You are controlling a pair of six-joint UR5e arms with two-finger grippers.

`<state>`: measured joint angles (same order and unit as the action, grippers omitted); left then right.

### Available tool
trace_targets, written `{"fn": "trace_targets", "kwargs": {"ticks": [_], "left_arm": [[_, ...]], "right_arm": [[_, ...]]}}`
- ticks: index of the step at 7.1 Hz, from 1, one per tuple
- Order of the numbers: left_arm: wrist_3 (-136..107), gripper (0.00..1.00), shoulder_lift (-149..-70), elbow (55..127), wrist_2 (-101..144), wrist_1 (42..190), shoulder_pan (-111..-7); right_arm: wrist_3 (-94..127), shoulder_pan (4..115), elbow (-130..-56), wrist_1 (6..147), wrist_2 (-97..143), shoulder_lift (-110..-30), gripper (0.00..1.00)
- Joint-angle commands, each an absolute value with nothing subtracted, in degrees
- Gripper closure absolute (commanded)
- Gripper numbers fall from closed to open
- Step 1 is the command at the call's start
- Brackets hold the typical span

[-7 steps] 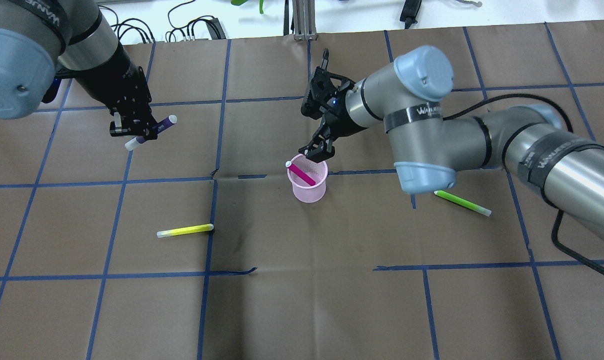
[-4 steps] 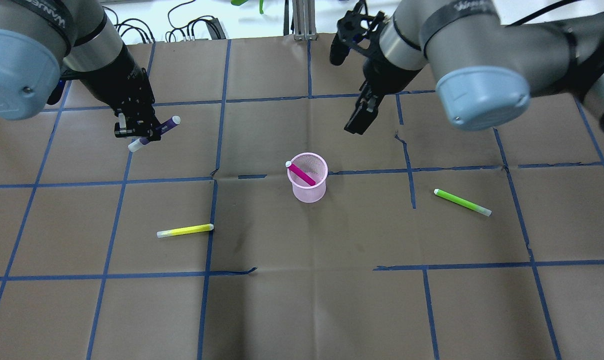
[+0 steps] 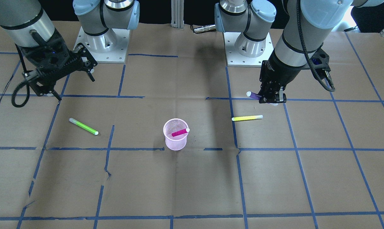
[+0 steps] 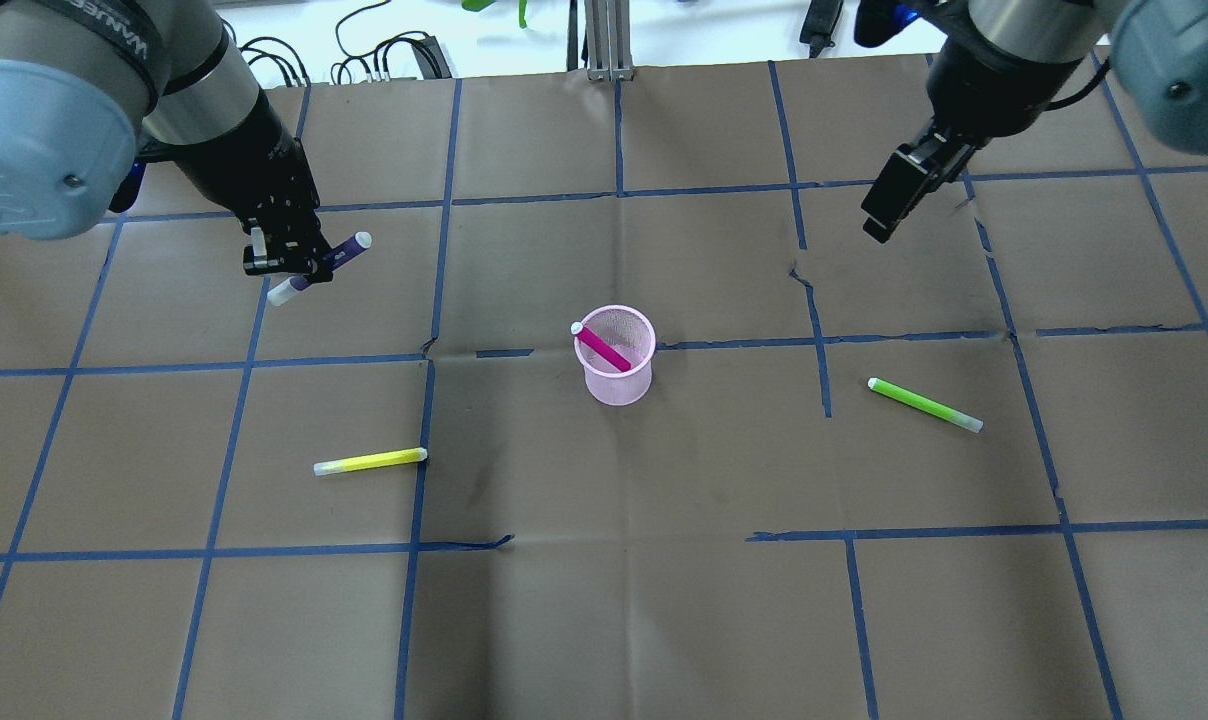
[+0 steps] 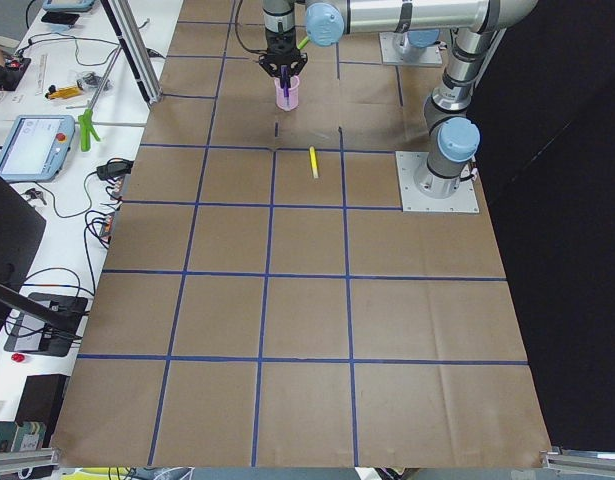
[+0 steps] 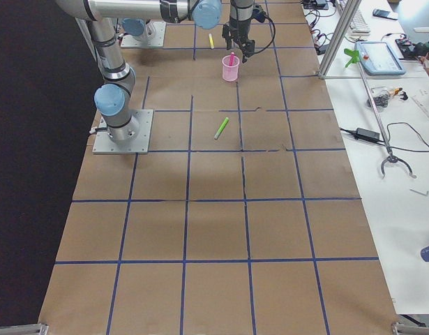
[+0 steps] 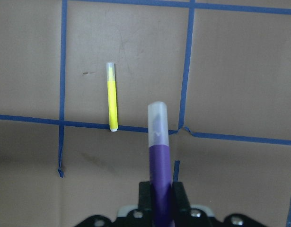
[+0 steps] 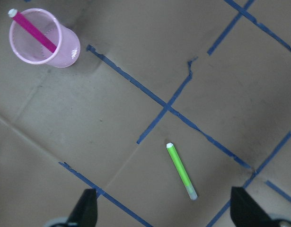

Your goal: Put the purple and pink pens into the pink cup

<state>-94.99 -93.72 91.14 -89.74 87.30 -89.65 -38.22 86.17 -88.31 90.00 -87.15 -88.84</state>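
**Spotter:** How many are in?

**Me:** One of two. The pink pen (image 4: 604, 350) leans inside the pink cup (image 4: 624, 388), its white tip over the rim on the robot's left side.

**Spotter:** And the other?

**Me:** I have the purple pen (image 4: 342, 250) in the left gripper (image 4: 282, 264), fingers pinched across its barrel. It looks to hang clear of the table (image 4: 604, 620).

**Spotter:** Which way is the cup from there?

**Me:** To the robot's right and about as far from its base, well apart. The pen's long axis lies close to level, slanting, with its capped end toward the left. I judge I must carry it across and tip it toward upright over the mouth, or it lands across the rim.

**Spotter:** Could the right arm help?

**Me:** No need. The right gripper (image 4: 876, 222) is far off on the other side, fingers spread wide and empty, above the green pen (image 4: 924, 404).
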Motion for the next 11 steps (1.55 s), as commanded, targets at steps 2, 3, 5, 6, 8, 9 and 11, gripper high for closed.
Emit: {"fn": "trace_targets", "kwargs": {"ticks": [2, 3, 5, 6, 8, 9, 11], "left_arm": [[-102.2, 1.0, -96.58, 90.1, -88.95, 83.76, -96.31], [-103.35, 1.0, -97.03, 89.83, -88.86, 83.67, -97.98], [-104.85, 1.0, -97.12, 91.31, -77.32, 79.05, -98.52], [-106.33, 1.0, -97.38, 91.93, -72.38, 77.53, -98.79], [-110.36, 1.0, -100.44, 93.68, -69.61, 68.7, -103.41], [-112.39, 1.0, -102.55, 94.39, -69.26, 62.2, -105.62], [-112.24, 1.0, -101.88, 96.58, -64.36, 60.03, -106.7]], "right_arm": [[-20.87, 84.29, -88.5, 87.12, -88.16, -91.22, 0.0], [-17.0, 82.46, -88.51, 85.53, -87.98, -91.84, 0.0], [-12.33, 80.86, -88.77, 84.73, -87.98, -93.25, 0.0], [-1.25, 81.21, -88.42, 83.94, -87.54, -93.69, 0.0], [6.82, 85.58, -88.42, 84.72, -87.54, -92.38, 0.0], [10.77, 87.52, -88.24, 85.86, -87.63, -90.89, 0.0], [13.18, 89.38, -88.07, 87.1, -87.63, -90.7, 0.0]]}}
